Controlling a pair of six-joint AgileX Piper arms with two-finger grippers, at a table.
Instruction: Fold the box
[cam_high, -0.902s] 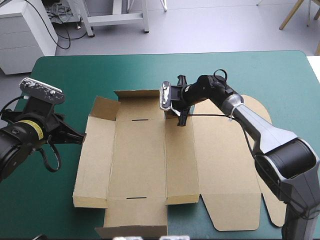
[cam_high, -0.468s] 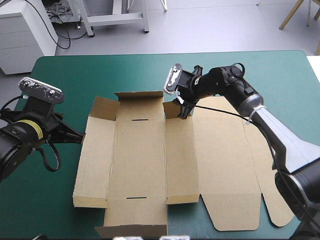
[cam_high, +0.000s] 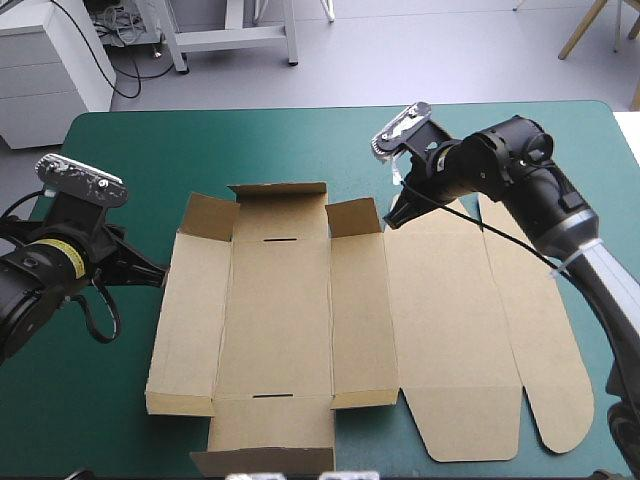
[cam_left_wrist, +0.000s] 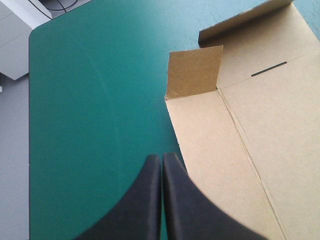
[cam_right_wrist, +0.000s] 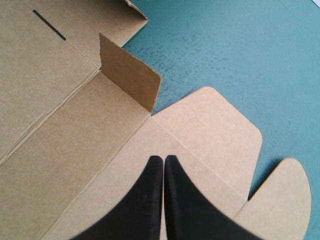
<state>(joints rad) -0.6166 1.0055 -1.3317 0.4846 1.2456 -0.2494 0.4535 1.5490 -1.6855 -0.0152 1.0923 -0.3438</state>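
The brown box (cam_high: 300, 320) lies as a cut sheet in the middle of the teal-green table, its lid panel (cam_high: 450, 330) flat on the right. Two small flaps stand raised at the far corners, one on the left (cam_high: 208, 217) and one on the right (cam_high: 355, 216). My right gripper (cam_high: 392, 218) is shut and holds nothing. It hovers over the lid's far edge, just right of the raised flap (cam_right_wrist: 131, 75); its tip (cam_right_wrist: 163, 159) points at the fold line. My left gripper (cam_high: 160, 272) is shut at the box's left side edge (cam_left_wrist: 200, 140), tip (cam_left_wrist: 161, 157) over the cover, gripping nothing.
The far wall panel (cam_high: 278, 190) is tilted up along the far edge. The lid's rounded tabs (cam_high: 565, 420) reach close to the table's front right corner. Bare teal-green cover (cam_high: 250, 140) runs along the far side and left of the box.
My right gripper, earlier open at the far right flap, has drawn back to the right and shut. The flap stays raised. The left arm has not moved.
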